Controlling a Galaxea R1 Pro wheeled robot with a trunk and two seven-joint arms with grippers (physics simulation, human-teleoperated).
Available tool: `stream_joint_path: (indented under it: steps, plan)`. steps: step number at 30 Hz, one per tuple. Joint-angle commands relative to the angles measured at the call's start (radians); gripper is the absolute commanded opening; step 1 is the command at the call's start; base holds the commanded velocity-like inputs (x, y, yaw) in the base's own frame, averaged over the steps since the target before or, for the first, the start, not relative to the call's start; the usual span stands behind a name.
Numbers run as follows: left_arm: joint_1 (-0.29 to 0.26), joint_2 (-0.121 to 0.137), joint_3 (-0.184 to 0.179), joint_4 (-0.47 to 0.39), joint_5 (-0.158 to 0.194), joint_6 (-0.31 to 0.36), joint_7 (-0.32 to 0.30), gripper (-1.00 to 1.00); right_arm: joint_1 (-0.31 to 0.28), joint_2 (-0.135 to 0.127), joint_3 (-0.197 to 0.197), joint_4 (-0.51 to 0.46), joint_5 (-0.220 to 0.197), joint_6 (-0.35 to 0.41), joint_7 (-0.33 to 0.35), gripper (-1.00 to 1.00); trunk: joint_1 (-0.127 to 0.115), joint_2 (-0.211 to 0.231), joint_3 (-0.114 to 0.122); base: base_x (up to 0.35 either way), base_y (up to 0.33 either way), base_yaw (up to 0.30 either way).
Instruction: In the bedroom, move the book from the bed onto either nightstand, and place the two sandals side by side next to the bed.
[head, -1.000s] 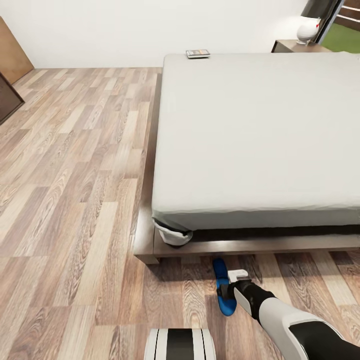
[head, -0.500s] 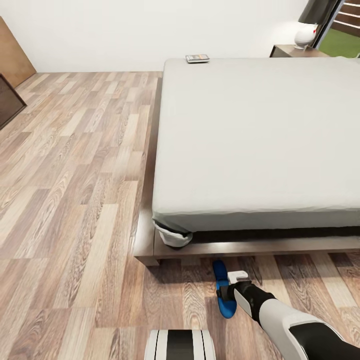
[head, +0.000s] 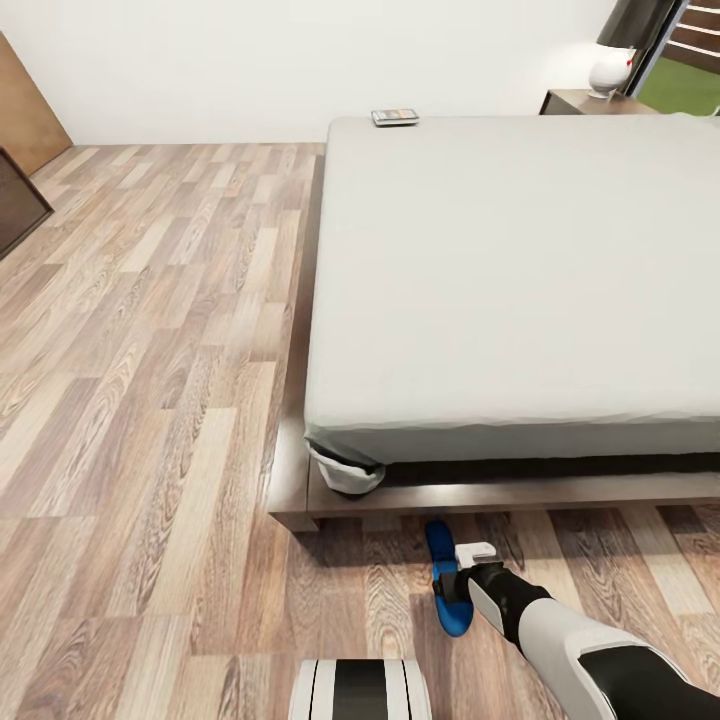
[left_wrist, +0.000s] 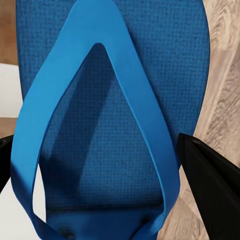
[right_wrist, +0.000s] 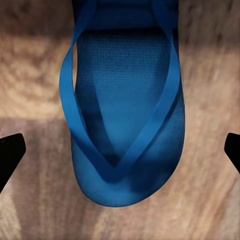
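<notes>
The book (head: 395, 117) lies at the far left corner of the bed (head: 520, 270), on its grey mattress. A dark nightstand (head: 585, 101) stands beyond the bed's far right. One blue sandal (head: 446, 585) (right_wrist: 125, 125) lies flat on the floor at the foot of the bed. My right gripper (head: 450, 588) (right_wrist: 120, 145) hovers over it, open, with the dark fingertips (right_wrist: 10, 155) wide apart and clear of its sides. In the left wrist view a second blue sandal (left_wrist: 110, 125) sits close up between the fingers (left_wrist: 210, 190) of my left gripper (left_wrist: 92, 145), which touch its edges.
Wood plank floor (head: 150, 380) stretches to the left of the bed. The dark bed frame (head: 300, 500) juts out at the near corner, with a white bundle (head: 345, 472) tucked under the mattress. A white lamp (head: 610, 72) stands on the nightstand. Brown furniture (head: 20, 150) sits far left.
The head view tilted slightly a second ago, shifting the whole picture down. My right arm and the sandal under it have stayed put since.
</notes>
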Motion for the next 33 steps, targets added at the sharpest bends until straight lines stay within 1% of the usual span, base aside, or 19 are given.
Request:
stream_joint_path:
  steps: [1, 4, 10, 22, 30, 33]
  plan:
    - [-0.001, 0.0, -0.002, 0.0, 0.01, -0.006, 0.0, -1.0, 0.0, 0.0, 0.008, -0.002, -0.004, 0.006, 0.002, 1.0, 0.0, 0.0, -0.001, 0.0, 0.0, 0.0]
    - [0.0, 0.0, -0.002, 0.0, 0.01, -0.006, 0.0, -1.0, 0.0, -0.001, 0.008, -0.002, -0.005, 0.007, 0.003, 1.0, 0.0, 0.0, -0.001, 0.0, 0.0, 0.0]
    - [0.0, 0.0, -0.002, 0.001, 0.01, -0.005, -0.001, -1.0, 0.001, -0.003, 0.007, -0.002, -0.005, 0.006, 0.003, 1.0, -0.003, 0.001, 0.023, 0.0, 0.0, 0.0]
    - [0.0, 0.0, -0.002, 0.002, 0.01, -0.006, -0.001, -1.0, 0.007, -0.003, 0.007, 0.0, -0.005, 0.006, 0.007, 1.0, -0.003, 0.001, 0.023, 0.0, 0.0, 0.0]
    - [0.0, 0.0, -0.002, 0.002, 0.01, -0.006, -0.001, -1.0, 0.036, -0.003, 0.007, 0.0, -0.005, 0.006, 0.008, 1.0, -0.003, 0.001, 0.023, 0.0, 0.0, 0.0]
    - [0.0, 0.0, -0.002, 0.002, 0.01, -0.006, -0.001, -1.0, 0.05, -0.005, 0.007, 0.0, -0.005, 0.006, 0.008, 1.0, -0.004, 0.002, 0.034, 0.0, 0.0, 0.0]
